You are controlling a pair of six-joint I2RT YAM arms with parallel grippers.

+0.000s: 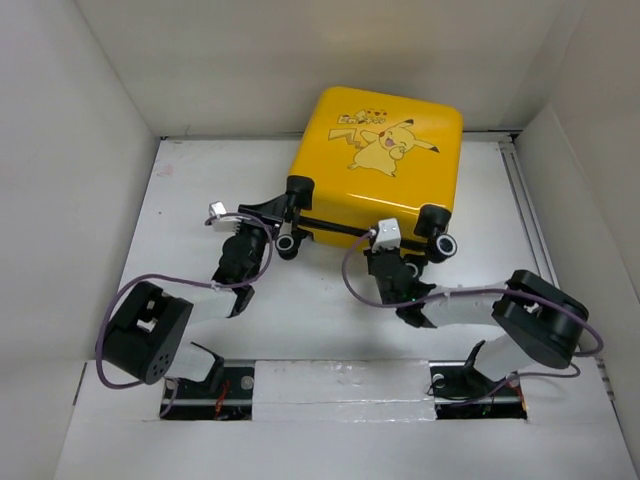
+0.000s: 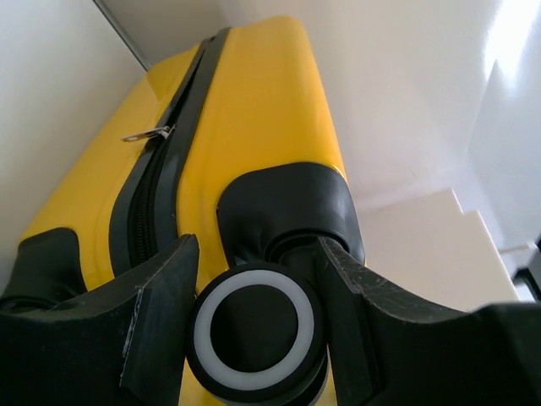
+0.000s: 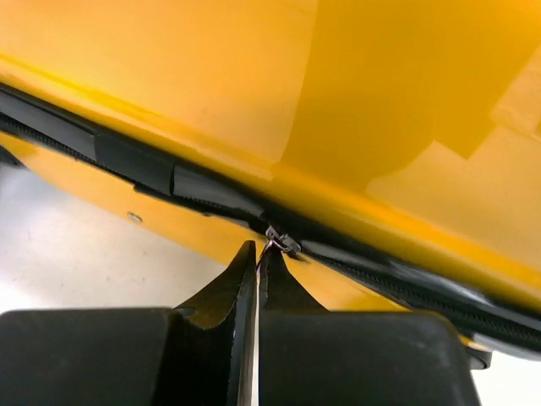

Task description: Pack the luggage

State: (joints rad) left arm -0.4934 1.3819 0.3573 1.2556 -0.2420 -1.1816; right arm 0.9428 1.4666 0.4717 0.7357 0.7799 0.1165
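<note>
The left gripper [image 2: 254,330] is holding its jaws apart around a caster wheel [image 2: 254,331]. The right gripper's [image 3: 256,262] jaws are pinching the zipper pull [image 3: 281,243]. The luggage [image 1: 385,150] is lying closed on the tabletop [image 1: 200,200], against the back wall.

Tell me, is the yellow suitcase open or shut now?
Shut: the suitcase lies flat with both shells together; right gripper pinches its zipper pull.

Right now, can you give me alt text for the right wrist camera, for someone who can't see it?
The right gripper, fingers pressed together, pinches the zipper pull on the dark zipper track of the glossy yellow suitcase, which fills most of the frame. A strip of white table shows at lower left.
</note>
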